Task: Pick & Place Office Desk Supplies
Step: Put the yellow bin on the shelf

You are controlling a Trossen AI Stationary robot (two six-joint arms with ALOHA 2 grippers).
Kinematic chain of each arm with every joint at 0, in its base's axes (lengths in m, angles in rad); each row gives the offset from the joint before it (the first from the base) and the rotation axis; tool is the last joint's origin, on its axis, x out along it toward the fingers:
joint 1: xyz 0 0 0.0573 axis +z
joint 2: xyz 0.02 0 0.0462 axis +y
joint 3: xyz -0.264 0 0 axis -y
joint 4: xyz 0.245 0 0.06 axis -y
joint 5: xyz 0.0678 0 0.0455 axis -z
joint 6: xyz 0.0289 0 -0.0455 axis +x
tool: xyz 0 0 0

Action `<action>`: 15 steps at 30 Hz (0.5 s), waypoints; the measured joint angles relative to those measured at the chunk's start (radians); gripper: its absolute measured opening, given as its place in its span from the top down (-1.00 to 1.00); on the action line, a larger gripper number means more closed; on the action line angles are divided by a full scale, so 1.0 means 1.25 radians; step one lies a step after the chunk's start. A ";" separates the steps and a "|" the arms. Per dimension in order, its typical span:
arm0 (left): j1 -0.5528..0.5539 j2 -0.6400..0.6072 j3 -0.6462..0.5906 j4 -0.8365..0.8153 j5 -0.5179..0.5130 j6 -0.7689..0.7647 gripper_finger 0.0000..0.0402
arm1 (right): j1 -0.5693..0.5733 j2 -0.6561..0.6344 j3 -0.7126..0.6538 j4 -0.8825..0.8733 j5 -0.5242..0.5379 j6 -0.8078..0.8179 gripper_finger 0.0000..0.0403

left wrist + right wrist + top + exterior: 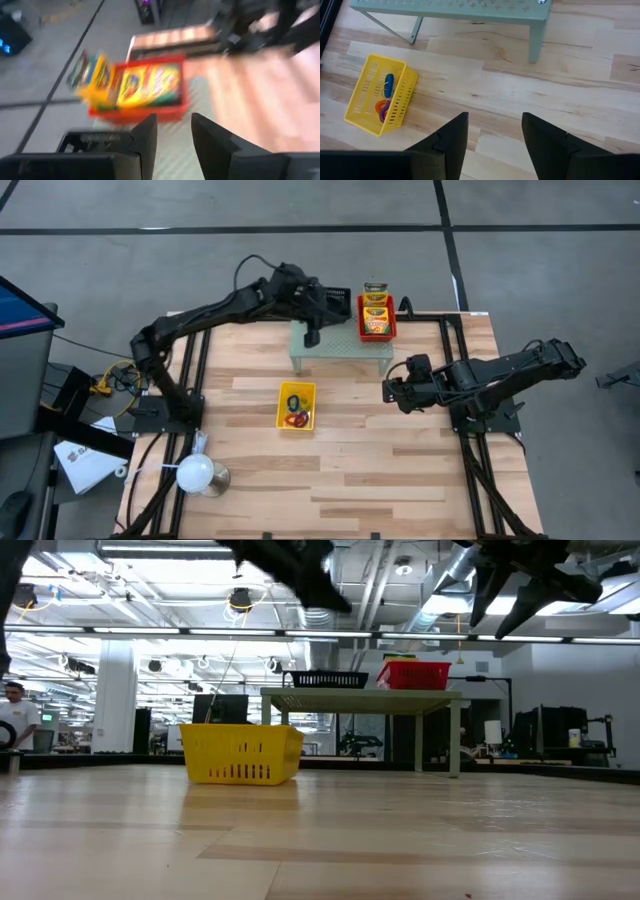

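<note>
A red basket holding yellow-green crayon boxes stands on the right end of the pale green mesh shelf. Another box shows at the basket's far side. A black basket stands on the shelf's left end. A yellow basket with coloured ring bands rests on the table in front of the shelf. My left gripper hovers open above the shelf, over the front of the black basket, pointing at the red one, with nothing between its fingers. My right gripper hangs open over the table, right of the shelf.
A white round-headed lamp stands at the table's near left corner. The shelf's legs stand on the wooden table. Bare wood lies between the yellow basket and my right gripper, and along the near edge.
</note>
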 joint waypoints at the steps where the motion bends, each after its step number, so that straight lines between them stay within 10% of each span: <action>1: -0.014 -0.022 0.000 -0.005 0.000 -0.009 0.42 | 0.000 0.000 0.000 0.000 0.001 0.000 0.09; 8: -0.137 -0.184 0.002 -0.137 -0.026 -0.223 0.42 | 0.011 0.000 0.000 0.004 0.017 0.002 0.09; 15: -0.317 -0.276 -0.004 -0.443 -0.268 -0.649 0.40 | 0.033 0.000 0.000 0.022 0.035 0.021 0.09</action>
